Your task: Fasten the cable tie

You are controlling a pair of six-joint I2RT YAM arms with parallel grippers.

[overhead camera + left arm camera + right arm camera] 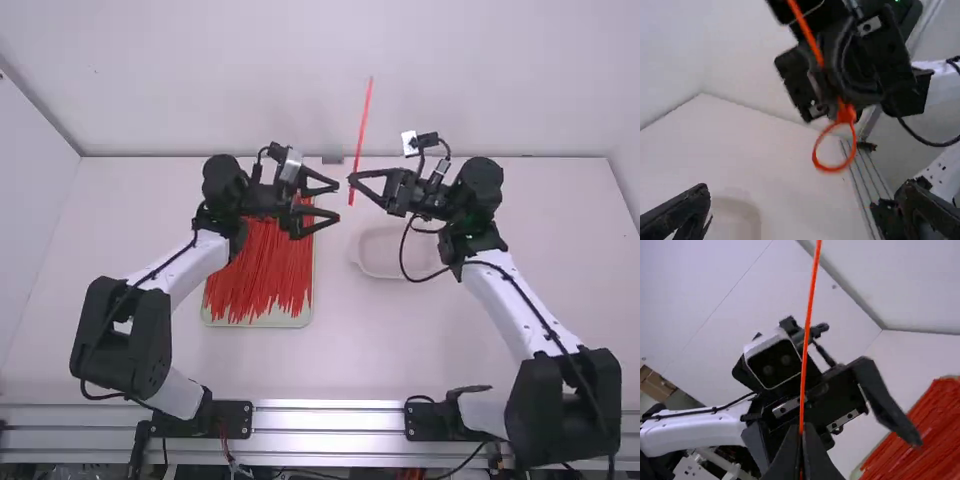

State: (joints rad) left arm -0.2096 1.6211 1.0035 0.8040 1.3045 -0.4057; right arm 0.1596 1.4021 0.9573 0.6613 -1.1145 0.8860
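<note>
Right gripper (352,182) is raised above the tabletop (420,330), just past the middle of the far half, and faces the left gripper (330,203). The right fingers (790,452) are pressed together on the cable tie (360,130), with no gap visible between them apart from the strap itself. The tie is red-orange. Its long free end rises from the closed fingertips, up and away from the tabletop and slightly tilted. In the left wrist view, the head of the tie (845,116) sits right at the right gripper's fingertips, and a small closed loop hangs beneath them, clear of the tabletop. The left gripper is just beside the tie but not touching it. Its fingers (682,212) are spread wide and hold nothing, and in the high view the two tips point toward the right gripper with the tie just beyond them. The left gripper hangs over the far end of a flat tray (255,320), which carries a dense pile of loose red ties (258,275) laid roughly lengthwise. A shallow white dish (372,262) sits on the tabletop near the tray, on the right arm's side, below the right gripper. It appears empty.
</note>
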